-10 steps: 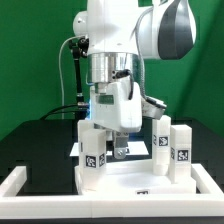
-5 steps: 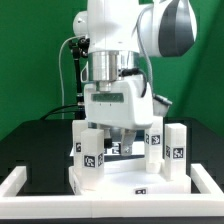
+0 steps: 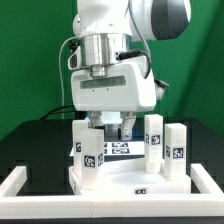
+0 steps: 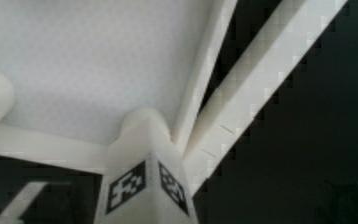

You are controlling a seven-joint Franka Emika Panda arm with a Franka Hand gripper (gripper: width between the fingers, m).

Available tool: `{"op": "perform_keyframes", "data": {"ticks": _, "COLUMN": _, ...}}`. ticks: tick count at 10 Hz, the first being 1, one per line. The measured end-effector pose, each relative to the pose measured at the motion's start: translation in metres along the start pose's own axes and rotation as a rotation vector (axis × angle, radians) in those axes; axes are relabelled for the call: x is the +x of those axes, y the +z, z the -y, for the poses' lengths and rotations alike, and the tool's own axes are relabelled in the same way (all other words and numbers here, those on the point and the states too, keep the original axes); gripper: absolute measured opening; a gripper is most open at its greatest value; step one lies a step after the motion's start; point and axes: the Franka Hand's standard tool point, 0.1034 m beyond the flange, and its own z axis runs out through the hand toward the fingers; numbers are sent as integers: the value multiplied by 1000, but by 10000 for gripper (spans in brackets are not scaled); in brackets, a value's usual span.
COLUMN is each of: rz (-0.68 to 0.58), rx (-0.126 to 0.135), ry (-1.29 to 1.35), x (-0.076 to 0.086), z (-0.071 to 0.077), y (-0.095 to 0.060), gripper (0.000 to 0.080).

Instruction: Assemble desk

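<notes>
The white Franka arm (image 3: pixel 110 40) stands upright over the table, its wrist pointing straight down. Its two-finger claw (image 3: pixel 108 122) hangs with jaws spread wide, holding nothing, just above the white plastic rectangular desk slab with raised rim (image 3: pixel 130 178), which lies at the near edge of the black table (image 3: pixel 30 140). Small white block legs with black-and-white markers stand upright: two (image 3: pixel 90 148) at the exterior view's left, two (image 3: pixel 154 142) (image 3: pixel 176 153) at its right. The wrist view shows the slab's surface (image 4: pixel 87 70) and a marked leg (image 4: pixel 149 165).
</notes>
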Motion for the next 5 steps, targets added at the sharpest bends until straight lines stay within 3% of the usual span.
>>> {"op": "perform_keyframes", "data": {"ticks": 2, "rz": -1, "rx": 0, "ry": -3, "x": 1, "z": -1, "y": 0, "gripper": 649}}
{"op": "perform_keyframes", "data": {"ticks": 5, "rz": 32, "rx": -47, "ry": -419, "x": 13, "z": -21, "y": -3, "gripper": 649}}
